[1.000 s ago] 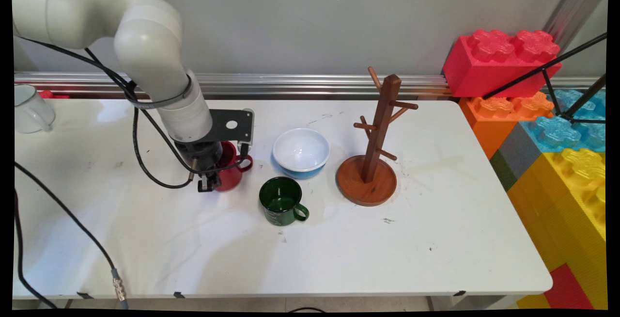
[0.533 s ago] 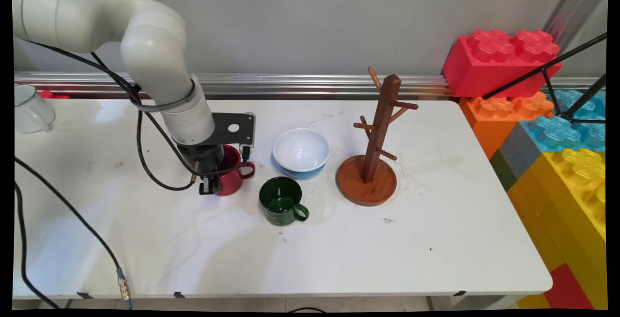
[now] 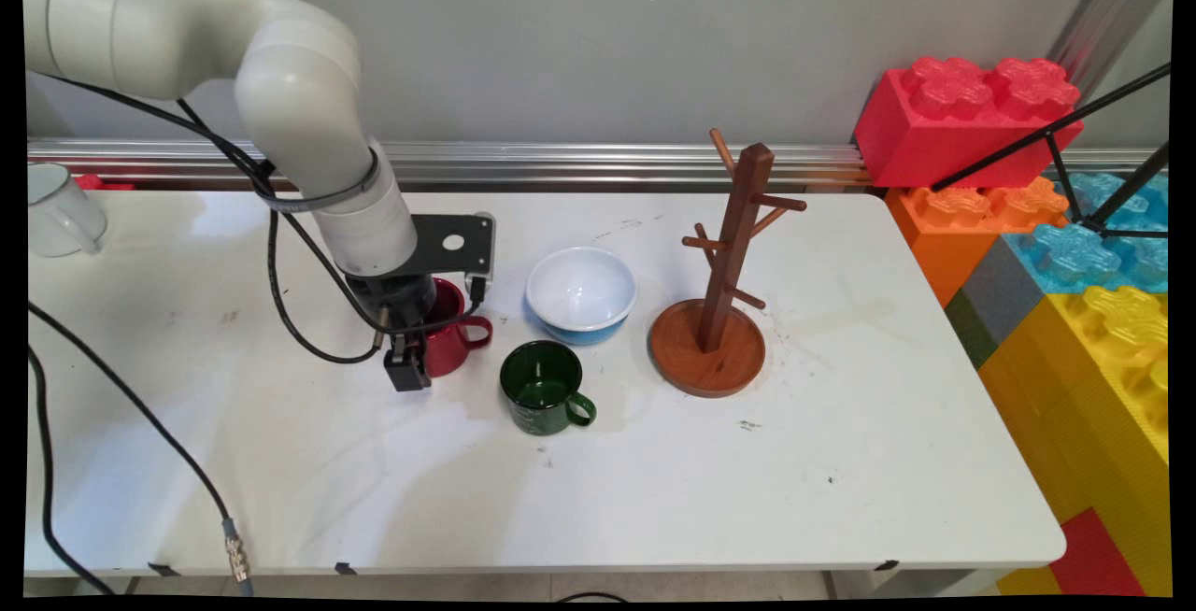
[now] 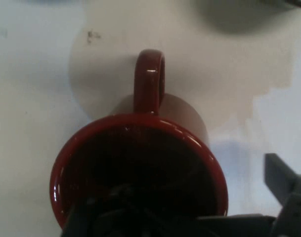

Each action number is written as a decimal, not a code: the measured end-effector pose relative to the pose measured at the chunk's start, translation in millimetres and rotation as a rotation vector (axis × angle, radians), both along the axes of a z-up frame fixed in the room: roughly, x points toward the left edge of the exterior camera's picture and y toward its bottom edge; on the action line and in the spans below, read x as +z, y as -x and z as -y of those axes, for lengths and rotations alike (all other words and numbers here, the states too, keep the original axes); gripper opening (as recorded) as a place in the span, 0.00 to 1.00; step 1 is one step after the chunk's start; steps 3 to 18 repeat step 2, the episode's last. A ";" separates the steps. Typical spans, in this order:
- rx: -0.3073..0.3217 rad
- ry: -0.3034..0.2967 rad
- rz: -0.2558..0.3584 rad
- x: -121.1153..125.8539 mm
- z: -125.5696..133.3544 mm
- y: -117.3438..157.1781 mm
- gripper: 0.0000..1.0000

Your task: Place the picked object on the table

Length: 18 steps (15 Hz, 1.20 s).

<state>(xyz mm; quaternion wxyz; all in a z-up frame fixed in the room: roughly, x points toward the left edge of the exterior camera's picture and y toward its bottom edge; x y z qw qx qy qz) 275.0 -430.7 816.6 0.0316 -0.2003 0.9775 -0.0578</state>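
white mug (image 3: pixel 58 210): far to the gripper's left, at the table's back left edge; its inside is hidden.
gripper (image 3: pixel 409 368): low over the table (image 3: pixel 280 461), at the near-left rim of the red mug; the jaws are fully open.
red mug (image 3: pixel 450 338): upright, directly under the gripper (image 4: pixel 140 222); in the hand view its rim fills the lower frame, its handle (image 4: pixel 149 81) points away from the hand, and its inside is too dark to read.
green mug (image 3: pixel 543 388): right of the gripper and a little nearer the camera, apart from the red mug; bare green inside, handle to the right.
bowl (image 3: pixel 580 293): right of the red mug, further back; bare white inside, blue outside.
mug tree (image 3: pixel 721 286): further right, upright on its round wooden base.
toy bricks (image 3: pixel 1028 209): stacked past the table's right edge.
open room: bare tabletop in front of the gripper up to the near edge.
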 end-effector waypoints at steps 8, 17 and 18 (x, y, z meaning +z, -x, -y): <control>0.017 0.002 -0.017 6.8 0.1 -1.7 1.00; 0.017 0.002 -0.017 6.8 0.1 -1.7 1.00; 0.017 0.002 -0.017 6.8 0.1 -1.7 1.00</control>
